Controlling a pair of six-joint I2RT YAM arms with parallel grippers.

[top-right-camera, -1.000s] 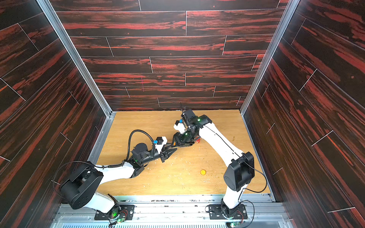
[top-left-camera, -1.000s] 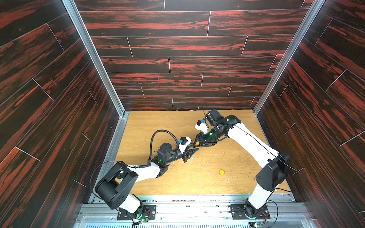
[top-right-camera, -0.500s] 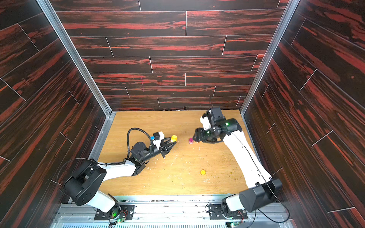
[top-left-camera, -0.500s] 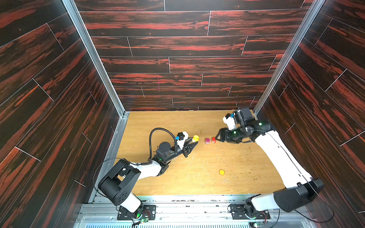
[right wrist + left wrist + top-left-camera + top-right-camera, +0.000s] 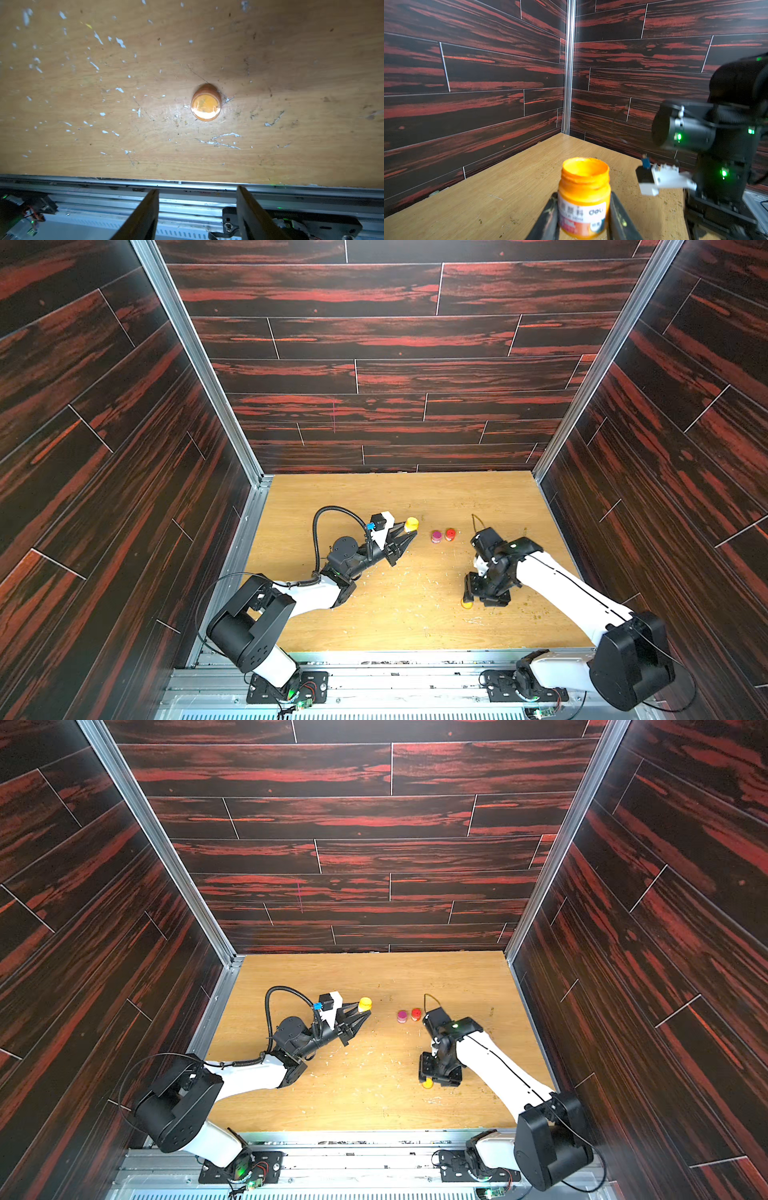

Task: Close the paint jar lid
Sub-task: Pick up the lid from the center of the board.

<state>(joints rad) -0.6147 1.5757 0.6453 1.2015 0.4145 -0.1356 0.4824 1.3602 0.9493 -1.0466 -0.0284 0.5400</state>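
The paint jar lid (image 5: pixel 205 102), a small orange disc, lies flat on the bench (image 5: pixel 374 626) toward the front edge and right of the middle. It is round, so it offers no long axis to line up with. Whether its open side faces up I cannot tell.

The right jaws hang directly above it, pointing down. They stand partly open and hold nothing. In the right wrist view the lid sits ahead of the two fingers, roughly on the line of the gap between them. In both top views it shows just at the edge of the right arm's (image 5: pixel 552 585) tool. The right arm is clearly the nearer one.

The paint jar (image 5: pixel 584 197) that the lid belongs to is well apart, near the bench's middle. The left jaws are closed on its body and hold it upright with the orange mouth uncovered. Its white label carries the mark "deli" beside Chinese characters too soft to read.

A magenta jar (image 5: pixel 436 536) and a red jar (image 5: pixel 450 534) stand capped between the two arms.
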